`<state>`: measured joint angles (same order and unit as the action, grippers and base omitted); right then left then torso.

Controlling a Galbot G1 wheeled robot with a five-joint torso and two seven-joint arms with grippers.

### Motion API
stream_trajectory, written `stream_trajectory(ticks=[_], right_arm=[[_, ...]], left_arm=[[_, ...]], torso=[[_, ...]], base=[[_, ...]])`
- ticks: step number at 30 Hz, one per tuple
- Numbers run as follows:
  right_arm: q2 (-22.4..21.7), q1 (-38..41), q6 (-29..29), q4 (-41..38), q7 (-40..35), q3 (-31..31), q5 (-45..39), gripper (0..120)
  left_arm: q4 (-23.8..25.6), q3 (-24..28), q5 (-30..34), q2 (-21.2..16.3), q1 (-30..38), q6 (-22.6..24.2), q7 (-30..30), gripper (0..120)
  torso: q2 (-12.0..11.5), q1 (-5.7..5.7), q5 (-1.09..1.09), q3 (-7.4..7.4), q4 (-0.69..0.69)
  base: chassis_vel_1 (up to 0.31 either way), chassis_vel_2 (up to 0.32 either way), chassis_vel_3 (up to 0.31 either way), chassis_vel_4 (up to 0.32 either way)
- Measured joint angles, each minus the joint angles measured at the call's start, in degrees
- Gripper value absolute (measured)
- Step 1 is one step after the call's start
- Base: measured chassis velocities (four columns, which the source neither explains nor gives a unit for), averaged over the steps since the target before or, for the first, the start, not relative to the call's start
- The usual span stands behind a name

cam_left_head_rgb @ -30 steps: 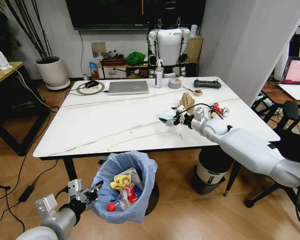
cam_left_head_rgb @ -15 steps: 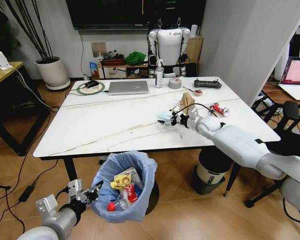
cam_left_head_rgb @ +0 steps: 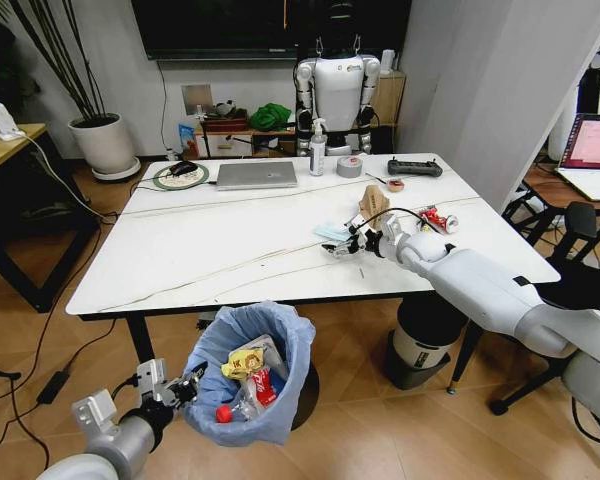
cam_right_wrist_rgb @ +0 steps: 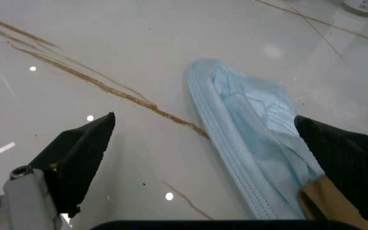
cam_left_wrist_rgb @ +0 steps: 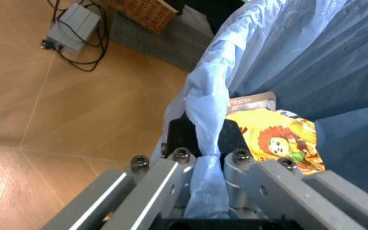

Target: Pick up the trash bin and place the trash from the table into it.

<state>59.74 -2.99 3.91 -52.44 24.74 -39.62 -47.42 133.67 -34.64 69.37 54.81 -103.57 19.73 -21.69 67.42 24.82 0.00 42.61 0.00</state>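
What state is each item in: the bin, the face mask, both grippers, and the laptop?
Bin: held upright off the floor, partly filled with litter.
Face mask: flat on the table, between the open fingers.
Left gripper: shut on the bin's bag rim.
Right gripper: open, around the mask.
Laptop: closed.

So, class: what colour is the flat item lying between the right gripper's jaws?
Pale blue: the pleated face mask, clearest in the right wrist view.
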Motion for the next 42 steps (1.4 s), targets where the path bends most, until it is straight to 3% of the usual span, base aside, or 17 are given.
stream_trajectory(ticks=[10,22,25,36,42], right_arm=[[1.80,0.77,0.34,1.98,-0.39,-0.90,0.95,97],[1.47,0.86,0.17,3.32,-0.36,-0.70,3.02,51],[1.39,0.81,0.17,3.27,-0.36,-0.69,2.99,46],[1.01,0.77,0.08,2.38,-0.35,-0.86,2.78,1],[0.96,0.88,-0.76,0.30,-0.10,-0.91,0.74,0]], left_arm=[[0.10,-0.17,-0.15,0.09,-0.30,-0.03,0.10,0],[-0.02,0.07,-0.15,0.22,0.15,-0.06,0.16,0],[-0.04,0.11,-0.17,0.30,0.14,-0.06,0.16,0],[-0.22,0.21,-0.53,0.51,0.00,-0.07,0.22,0],[-0.33,0.47,-0.70,0.56,-0.07,-0.07,0.27,0]], torso=[[0.00,0.00,0.00,0.00,0.01],[0.01,-0.01,0.00,-0.01,0.01],[0.01,-0.01,0.00,0.00,0.01],[-0.02,0.01,0.00,0.02,0.01],[-0.02,0.01,-0.01,0.02,-0.01]], base=[[0.000,0.000,0.000,0.000],[0.000,0.000,0.000,0.000],[0.000,0.000,0.000,0.000],[0.000,0.000,0.000,0.000],[0.000,0.000,0.000,0.000]])
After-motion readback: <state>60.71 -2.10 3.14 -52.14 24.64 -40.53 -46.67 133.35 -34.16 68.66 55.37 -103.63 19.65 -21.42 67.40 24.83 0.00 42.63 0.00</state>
